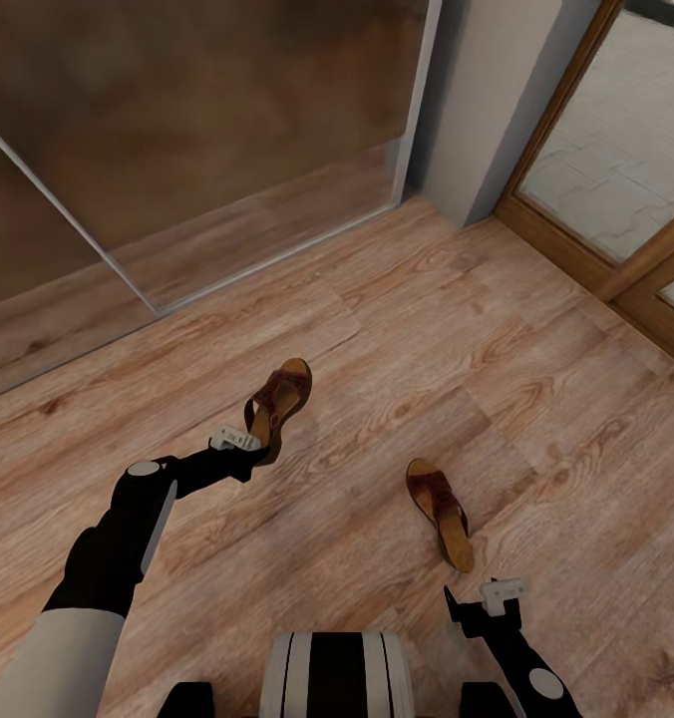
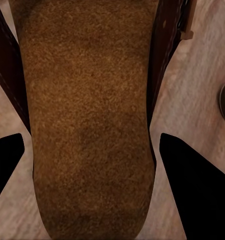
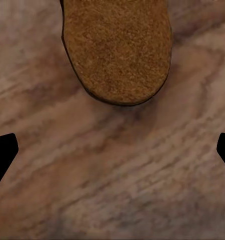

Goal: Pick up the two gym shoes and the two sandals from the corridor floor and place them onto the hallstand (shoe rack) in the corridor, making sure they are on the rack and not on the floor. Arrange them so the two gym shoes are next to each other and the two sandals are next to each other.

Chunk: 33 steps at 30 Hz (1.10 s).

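Straddling dark brown leather sandal with tan footbed (image 2: 92, 125), left gripper (image 1: 249, 451) spread wide; centring before clenching. Right gripper (image 1: 477, 598) released.

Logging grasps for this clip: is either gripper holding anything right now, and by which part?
The left gripper straddles the heel end of one sandal; actual contact cannot be told. The right gripper is open over bare floor, holding nothing.

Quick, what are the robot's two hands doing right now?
Left gripper: open, its fingers on either side of a sandal, not closed on it.
Right gripper: open, holding nothing, just short of the other sandal.
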Available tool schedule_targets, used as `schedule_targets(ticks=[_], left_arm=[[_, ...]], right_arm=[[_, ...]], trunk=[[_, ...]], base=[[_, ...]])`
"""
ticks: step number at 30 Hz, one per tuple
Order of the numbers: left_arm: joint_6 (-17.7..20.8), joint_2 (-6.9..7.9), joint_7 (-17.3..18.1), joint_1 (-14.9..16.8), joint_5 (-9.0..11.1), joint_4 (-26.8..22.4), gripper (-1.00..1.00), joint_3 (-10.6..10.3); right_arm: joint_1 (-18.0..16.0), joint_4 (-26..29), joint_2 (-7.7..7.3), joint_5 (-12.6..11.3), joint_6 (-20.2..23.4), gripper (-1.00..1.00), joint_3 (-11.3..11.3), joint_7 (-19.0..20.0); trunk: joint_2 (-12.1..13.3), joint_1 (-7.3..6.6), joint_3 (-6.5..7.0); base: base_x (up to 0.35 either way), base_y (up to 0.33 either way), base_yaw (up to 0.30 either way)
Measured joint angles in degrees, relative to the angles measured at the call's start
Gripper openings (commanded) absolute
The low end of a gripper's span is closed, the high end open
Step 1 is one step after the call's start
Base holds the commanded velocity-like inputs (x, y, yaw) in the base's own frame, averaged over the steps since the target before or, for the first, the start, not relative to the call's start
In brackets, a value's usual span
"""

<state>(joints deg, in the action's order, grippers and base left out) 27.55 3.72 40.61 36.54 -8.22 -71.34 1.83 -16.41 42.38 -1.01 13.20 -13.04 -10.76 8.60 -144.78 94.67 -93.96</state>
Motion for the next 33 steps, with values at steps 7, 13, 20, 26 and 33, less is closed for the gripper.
schedule_targets(ticks=[7,13,20,26,33], left_arm=[[0.0,0.0,0.0,-0.1,0.0,0.1,-1.0,0.0],[-0.2,-0.07,0.0,-0.7,-0.1,0.3,-1.0,0.0],[-0.2,-0.09,0.0,-0.7,-0.1,0.3,-1.0,0.0],[-0.2,-0.09,0.0,-0.7,0.0,0.3,-1.0,0.0],[-0.2,-0.09,-0.1,-0.7,-0.1,0.3,-1.0,-0.1]], right_arm=[[0.0,0.0,0.0,0.0,0.0,1.0,0.0,0.0],[0.0,0.0,0.0,0.0,0.0,1.0,0.0,0.0],[0.0,0.6,0.0,0.0,0.0,1.0,0.0,0.1],[0.0,0.7,0.0,0.0,0.0,1.0,0.0,0.1],[0.0,0.7,0.0,0.0,0.0,1.0,0.0,0.1]], trunk=[[0.0,-0.02,0.0],[0.0,0.0,0.0],[0.0,0.0,0.0],[0.0,0.0,0.0],[0.0,0.0,0.0]], base=[[0.175,0.0,0.0],[0.081,0.0,0.0],[0.015,0.0,0.0],[0.058,0.0,0.0],[0.009,0.0,0.0]])
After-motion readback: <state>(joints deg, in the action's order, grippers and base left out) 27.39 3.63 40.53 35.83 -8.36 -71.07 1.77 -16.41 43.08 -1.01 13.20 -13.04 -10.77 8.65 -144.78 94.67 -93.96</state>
